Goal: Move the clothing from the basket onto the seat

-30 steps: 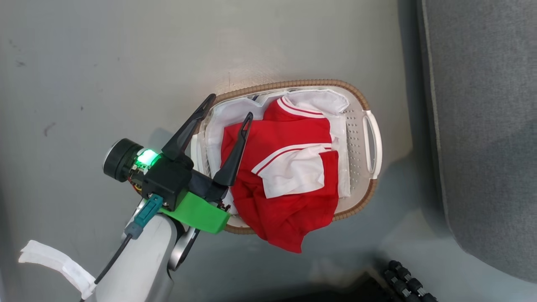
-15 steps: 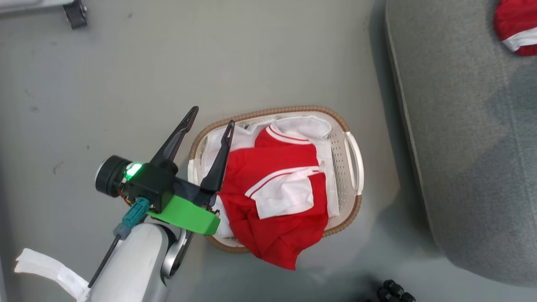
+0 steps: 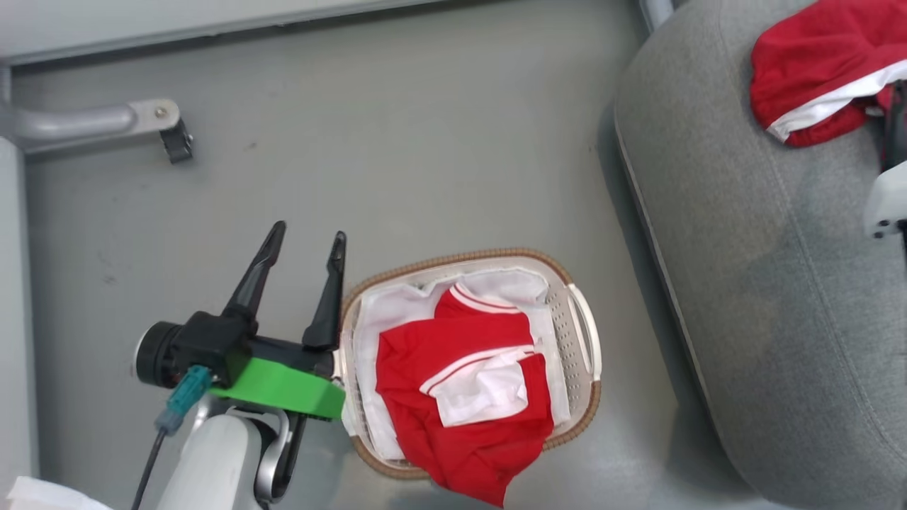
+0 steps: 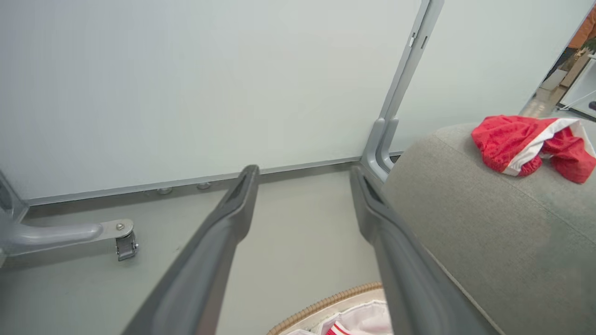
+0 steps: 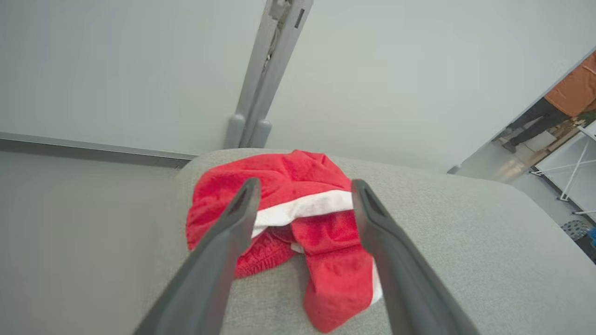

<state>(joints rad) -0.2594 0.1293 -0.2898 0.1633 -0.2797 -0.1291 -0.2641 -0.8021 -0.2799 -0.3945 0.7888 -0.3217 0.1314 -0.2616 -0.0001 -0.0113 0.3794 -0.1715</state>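
Both gape empty: left end effector [image 3: 310, 231], earlier over basket [image 3: 453, 256], now beside it; right end effector [image 5: 306, 182] above clothing [image 5: 279, 170] on seat [image 5: 465, 232].

Left gripper [image 3: 309, 231] has withdrawn from above the clothing [image 3: 460, 340]. Both fingers now stand outside the basket [image 3: 453, 256] rim, at its 10 o'clock. Head view has panned.

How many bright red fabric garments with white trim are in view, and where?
2. One red garment lies crumpled on the grey upholstered seat; a second red garment lies in the oval cream plastic basket, hanging over its rim. Others may be hidden underneath.
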